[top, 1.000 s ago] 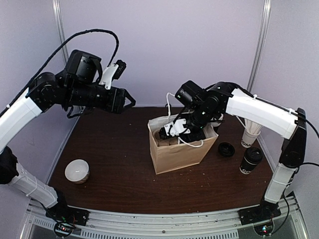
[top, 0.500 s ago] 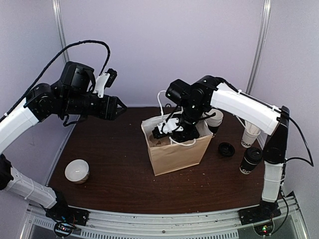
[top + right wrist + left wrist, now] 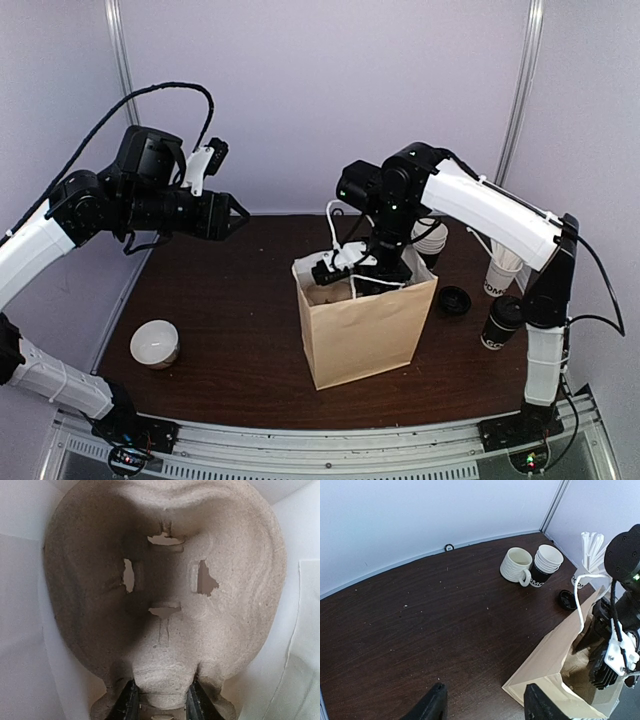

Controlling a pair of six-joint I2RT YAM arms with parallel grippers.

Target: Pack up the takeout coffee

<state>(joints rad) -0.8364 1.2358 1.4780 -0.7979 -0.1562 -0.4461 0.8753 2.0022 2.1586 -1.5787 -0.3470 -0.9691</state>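
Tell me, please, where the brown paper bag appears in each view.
Top external: brown paper bag at picture centre, slightly low.
Left wrist: lower right corner.
Right wrist: not identifiable; a pulp cup carrier fills the frame.
Shared landmark: the right gripper, in the bag mouth, clamped on that carrier.

Soft, even light falls from above in the top view; the dark desk (image 3: 230,330) takes only faint shadows beside the paper bag (image 3: 365,335), without glare. The left wrist view is sharp, its desk edge bowed by the lens, the left fingers (image 3: 432,707) blurred. Close in the right wrist view, the pulp tray (image 3: 165,575) is shadowed at left, brighter at right, the right fingers (image 3: 129,705) soft.
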